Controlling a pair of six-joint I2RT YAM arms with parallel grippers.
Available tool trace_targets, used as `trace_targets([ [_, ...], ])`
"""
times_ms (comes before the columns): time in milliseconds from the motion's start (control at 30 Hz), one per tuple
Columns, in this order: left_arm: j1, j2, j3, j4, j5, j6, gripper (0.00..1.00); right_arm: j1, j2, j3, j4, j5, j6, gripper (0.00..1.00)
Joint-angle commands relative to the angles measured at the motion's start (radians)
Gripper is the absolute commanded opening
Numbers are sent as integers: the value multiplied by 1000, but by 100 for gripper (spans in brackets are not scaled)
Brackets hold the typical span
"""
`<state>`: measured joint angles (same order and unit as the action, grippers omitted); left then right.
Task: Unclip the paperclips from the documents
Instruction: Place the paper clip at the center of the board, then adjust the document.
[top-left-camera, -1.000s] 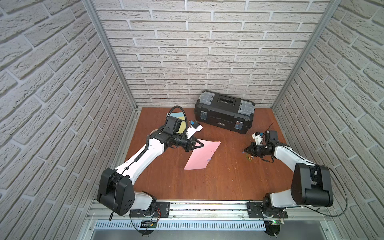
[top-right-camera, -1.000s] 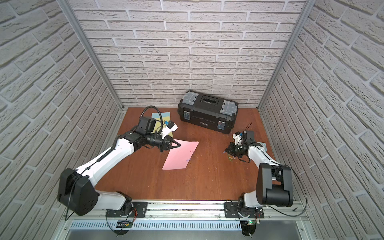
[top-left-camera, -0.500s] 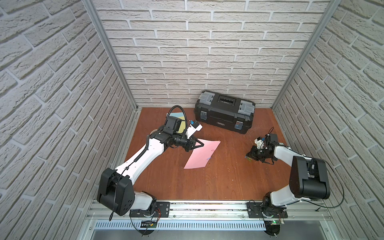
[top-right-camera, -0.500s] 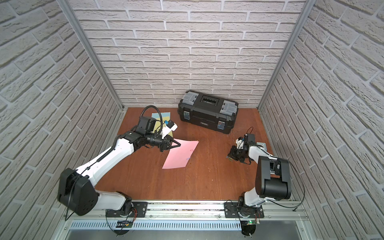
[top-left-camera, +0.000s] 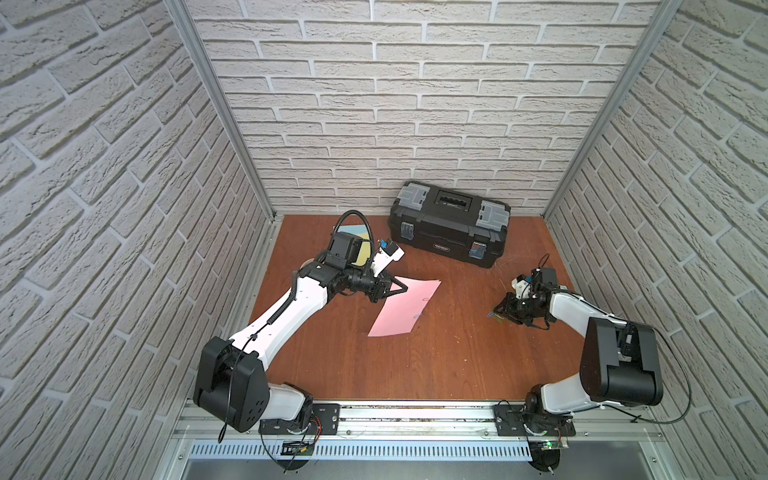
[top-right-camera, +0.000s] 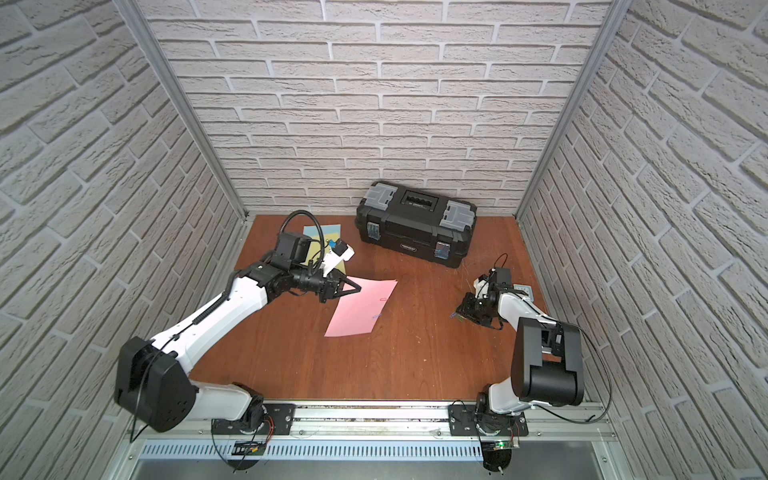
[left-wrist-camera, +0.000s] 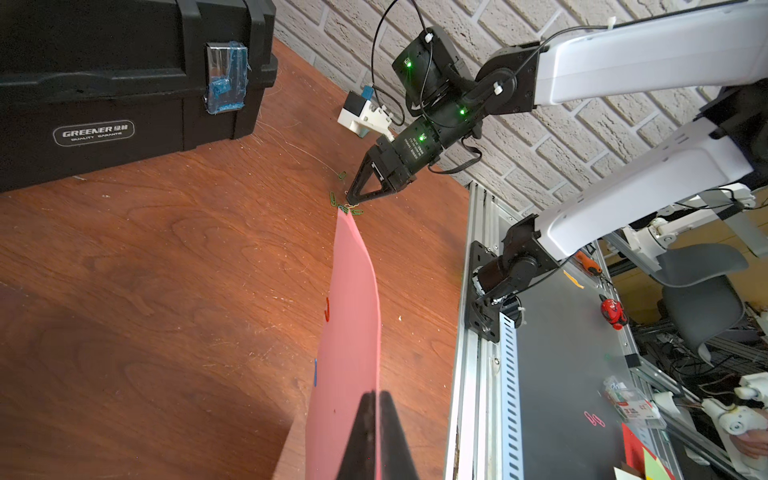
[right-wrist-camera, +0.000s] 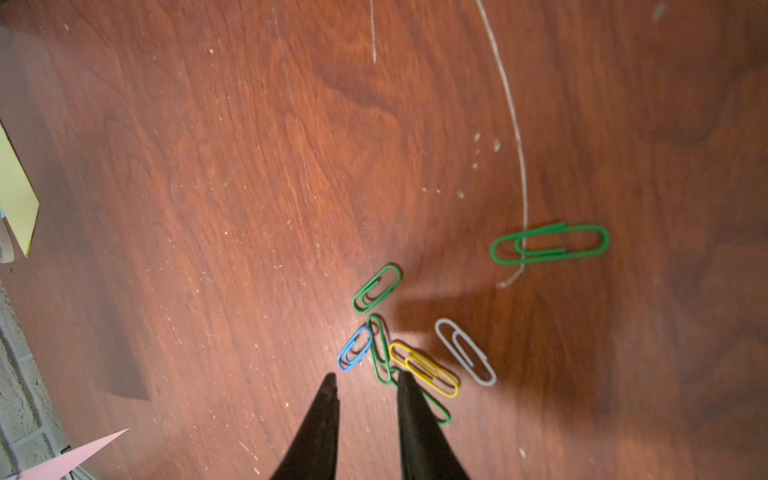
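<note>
Pink paper is in the grip: the pink sheet (top-left-camera: 405, 309) lies left of the table's (top-left-camera: 415, 365) middle. Its far-left corner is lifted and pinched in the left gripper (top-left-camera: 402, 287), jaws pressed together on it. Two clips sit on its right edge, a red clip (left-wrist-camera: 327, 309) and a blue clip (left-wrist-camera: 315, 372). Loose paperclips (right-wrist-camera: 424, 368) lie heaped at the right: green, blue, yellow, silver, with a larger green clip (right-wrist-camera: 548, 244) a little apart. The right gripper (right-wrist-camera: 363, 380) hangs low at the heap, jaws slightly spread, nothing between them. A yellow sheet (top-left-camera: 360, 251) and a blue sheet (top-left-camera: 355, 230) lie far left, partly under the left arm. A black toolbox (top-left-camera: 449, 228) stands by the far wall.
</note>
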<state>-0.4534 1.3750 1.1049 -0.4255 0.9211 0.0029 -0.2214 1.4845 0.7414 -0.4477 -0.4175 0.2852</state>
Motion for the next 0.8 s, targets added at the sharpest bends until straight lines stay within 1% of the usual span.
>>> trace_targets([
  [0, 6, -27, -14, 53, 3, 2, 0, 21, -50, 25, -16, -6, -36, 29],
  [133, 12, -30, -17, 81, 4, -13, 0, 88, -93, 40, 26, -79, -77, 37],
  [267, 24, -42, -22, 128, 23, -40, 0, 182, -164, 35, 124, -160, -109, 48],
  [367, 35, -51, -25, 159, 45, -56, 0, 249, -243, 4, 249, -258, -139, 56],
  [433, 43, -56, -25, 181, 64, -66, 0, 283, -305, -32, 371, -350, -139, 61],
  [500, 51, -59, -26, 199, 82, -76, 0, 309, -346, -57, 476, -419, -134, 69],
  [567, 56, -59, -21, 211, 104, -81, 0, 333, -354, -68, 558, -456, -123, 76],
  [600, 58, -57, -17, 213, 114, -84, 0, 341, -344, -63, 592, -484, -119, 77],
  [700, 58, -51, -2, 213, 142, -87, 0, 374, -290, -33, 667, -550, -114, 78],
  [767, 58, -48, 6, 209, 159, -91, 0, 398, -251, -9, 707, -569, -116, 78],
])
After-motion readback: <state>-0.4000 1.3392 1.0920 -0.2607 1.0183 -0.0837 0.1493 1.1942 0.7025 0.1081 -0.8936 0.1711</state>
